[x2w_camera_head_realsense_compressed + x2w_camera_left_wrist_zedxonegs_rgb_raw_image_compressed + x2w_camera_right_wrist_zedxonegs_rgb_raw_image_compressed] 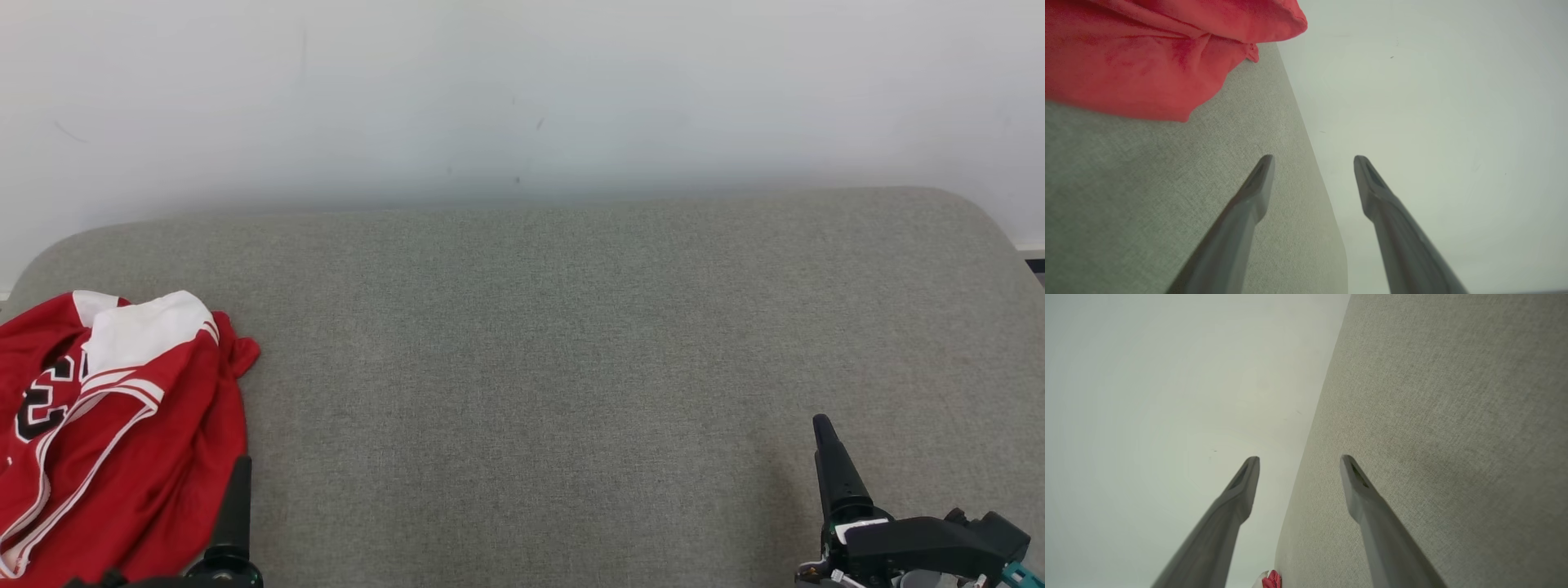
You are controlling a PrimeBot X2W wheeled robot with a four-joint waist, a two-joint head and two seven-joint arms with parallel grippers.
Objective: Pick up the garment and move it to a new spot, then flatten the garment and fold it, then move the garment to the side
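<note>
Red garment [131, 457] — crumpled, far left

bg: white wall [522, 90], faint scuffs | furn: grey fabric surface [571, 367], rounded corners | light: even

Garment [139, 441] — left on cushion [571, 367]

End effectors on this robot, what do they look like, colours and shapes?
The left end effector and right end effector each have two long, dark grey fingers that taper to narrow tips, with a slot-like recess near each tip. In the head view, the right one's black housing bears a small white label and a teal part at its outer edge.
</note>
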